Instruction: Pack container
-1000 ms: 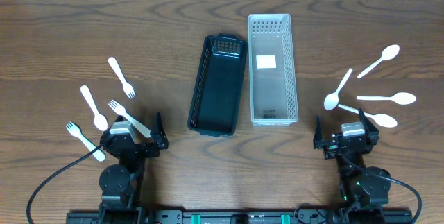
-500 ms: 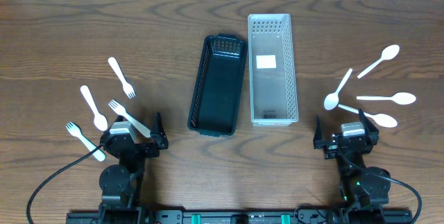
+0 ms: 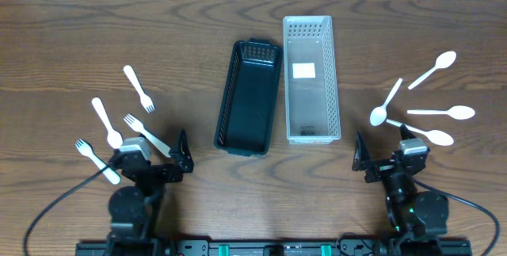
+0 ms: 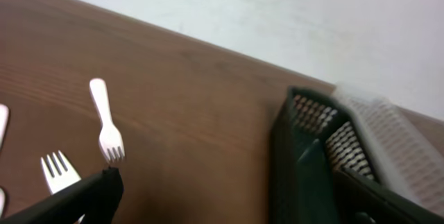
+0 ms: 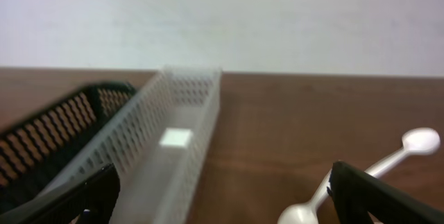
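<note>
Brown wood-grain bench (image 3: 71,34) carries 2 long baskets side by side at the middle. The black basket (image 3: 249,97) stands on the left, slightly tilted. The clear perforated basket (image 3: 311,79) stands just right of it and reaches farther back. A white label (image 3: 304,70) lies on the clear one's floor.

At the left lie 4 white utensils, well apart from the baskets: 3 forks (image 3: 139,88) and 1 piece (image 3: 106,123) that seems to be a spoon, though its head is small in the overhead view. At the right lie 4 white spoons (image 3: 432,70), fanned out on the wood.

Left claw (image 4: 229,196) is raised at the near left, spread wide and holding nothing, with the nearest fork just beside it. Right claw (image 5: 222,189) is raised at the near right, also spread wide and holding nothing, close to the nearest spoon.
</note>
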Action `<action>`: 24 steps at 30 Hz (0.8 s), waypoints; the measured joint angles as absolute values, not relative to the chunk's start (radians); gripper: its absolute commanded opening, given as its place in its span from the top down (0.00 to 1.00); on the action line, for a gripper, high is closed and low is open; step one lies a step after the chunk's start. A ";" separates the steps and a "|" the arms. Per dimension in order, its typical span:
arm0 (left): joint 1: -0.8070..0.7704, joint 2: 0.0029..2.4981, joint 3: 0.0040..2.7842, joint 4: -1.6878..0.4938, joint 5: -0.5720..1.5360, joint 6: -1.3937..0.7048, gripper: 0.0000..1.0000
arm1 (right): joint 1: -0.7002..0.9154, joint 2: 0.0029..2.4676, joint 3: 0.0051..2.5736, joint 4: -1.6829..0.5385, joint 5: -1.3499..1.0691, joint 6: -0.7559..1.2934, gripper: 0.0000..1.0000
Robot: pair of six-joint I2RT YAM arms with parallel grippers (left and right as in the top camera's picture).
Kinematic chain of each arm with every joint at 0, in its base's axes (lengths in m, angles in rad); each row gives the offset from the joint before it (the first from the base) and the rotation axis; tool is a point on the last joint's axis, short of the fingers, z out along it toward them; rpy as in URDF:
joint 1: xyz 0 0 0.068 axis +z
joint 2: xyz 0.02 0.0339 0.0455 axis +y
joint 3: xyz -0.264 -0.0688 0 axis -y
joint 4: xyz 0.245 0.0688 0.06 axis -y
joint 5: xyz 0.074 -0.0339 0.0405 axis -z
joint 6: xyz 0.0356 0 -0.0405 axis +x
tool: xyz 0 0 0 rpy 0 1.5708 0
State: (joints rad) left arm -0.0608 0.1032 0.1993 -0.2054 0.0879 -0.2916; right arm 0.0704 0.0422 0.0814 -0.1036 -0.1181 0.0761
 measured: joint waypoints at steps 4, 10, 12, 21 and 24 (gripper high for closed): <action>-0.061 0.252 0.464 -0.347 0.106 -0.272 0.02 | 0.070 0.185 0.262 -0.158 -0.139 0.084 0.01; -0.061 0.625 0.869 -0.643 0.107 -0.187 0.02 | 0.070 0.579 0.623 -0.462 -0.147 0.085 0.01; -0.061 0.763 0.964 -0.742 0.107 -0.166 0.02 | 0.070 0.713 0.746 -0.601 -0.147 0.074 0.01; -0.061 1.267 1.100 -0.901 0.113 -0.126 0.05 | 0.069 1.269 1.238 -0.942 -0.088 0.009 0.69; -0.061 1.366 1.100 -0.894 0.116 -0.125 0.55 | 0.069 1.362 1.256 -0.932 -0.074 0.008 0.99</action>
State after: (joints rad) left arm -0.0608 1.3659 1.1004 -0.8940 0.1158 -0.1246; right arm 0.0689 1.3621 1.2556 -0.9321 -0.0738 0.0082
